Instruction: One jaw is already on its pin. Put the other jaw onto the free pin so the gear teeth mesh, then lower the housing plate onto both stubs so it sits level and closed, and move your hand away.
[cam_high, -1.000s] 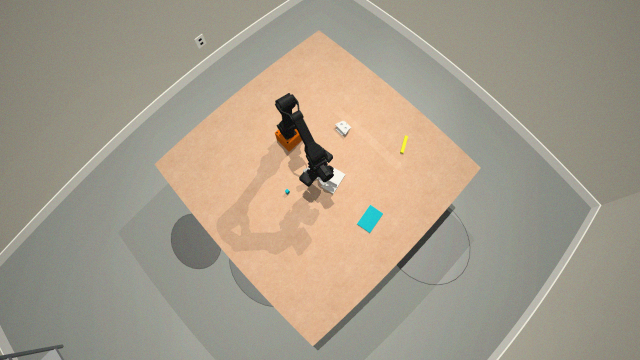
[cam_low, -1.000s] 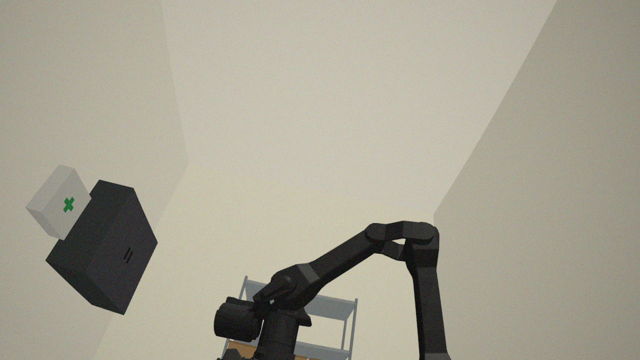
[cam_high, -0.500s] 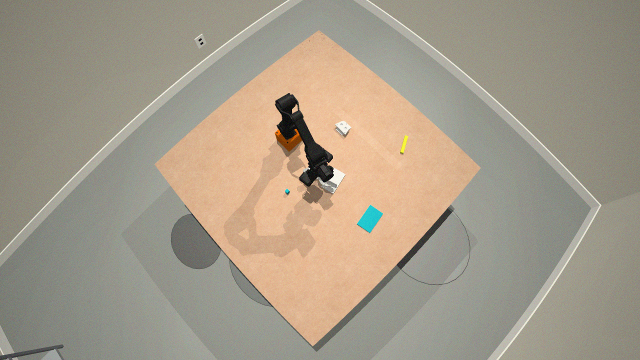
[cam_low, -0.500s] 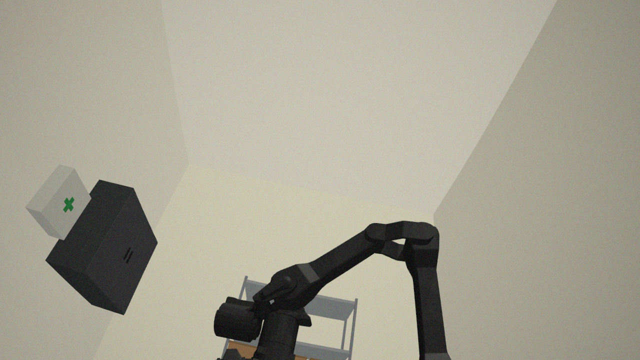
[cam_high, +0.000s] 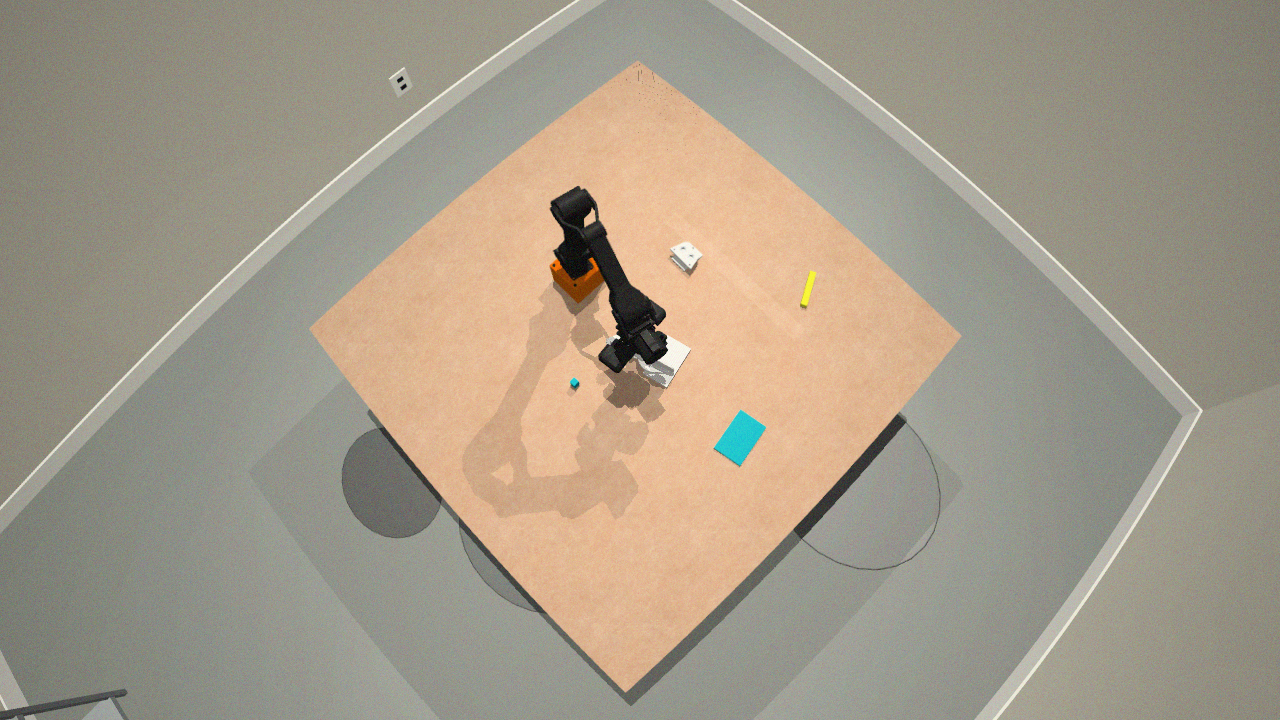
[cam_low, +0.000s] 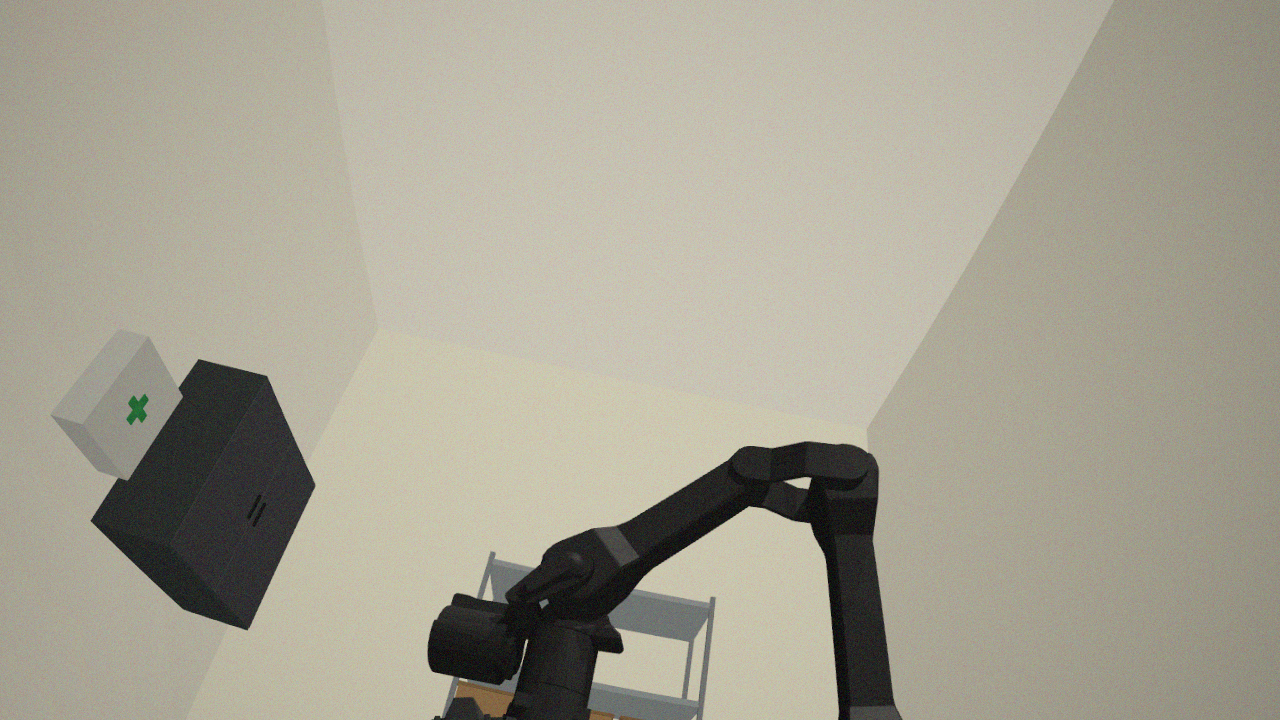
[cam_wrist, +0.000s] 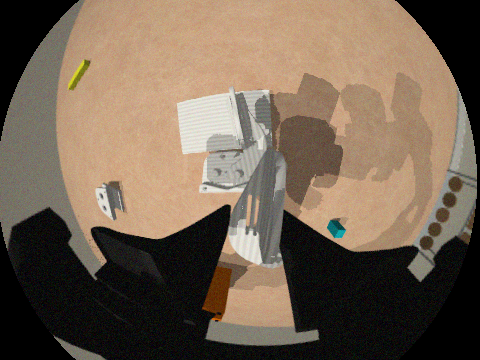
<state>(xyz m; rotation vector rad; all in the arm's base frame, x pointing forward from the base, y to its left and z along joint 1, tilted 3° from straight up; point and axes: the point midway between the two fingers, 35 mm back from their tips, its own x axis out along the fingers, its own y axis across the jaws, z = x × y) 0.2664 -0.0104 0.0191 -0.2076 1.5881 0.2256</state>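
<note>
My gripper (cam_wrist: 254, 212) is shut on a white slotted jaw (cam_wrist: 270, 200), whose far end reaches over the near right part of the white base. The white base (cam_wrist: 205, 125) (cam_high: 676, 351) has a broad flat part and a lower part with small dark round features. A thin raised white part (cam_wrist: 235, 115) stands along it; I cannot tell whether this is the other jaw. The held jaw and its shadow hide part of the base, and the pins and gear teeth cannot be made out. The small white housing plate (cam_high: 686, 249) (cam_wrist: 102, 199), with holes, is apart from the base.
A yellow bar (cam_high: 808, 289) (cam_wrist: 79, 75) lies beyond the housing plate. A small teal cube (cam_high: 574, 383) (cam_wrist: 336, 228) is on the other side of the gripper. A flat teal rectangle (cam_high: 740, 437) lies farther out. The orange arm base (cam_high: 575, 284) (cam_wrist: 218, 290) is behind the gripper.
</note>
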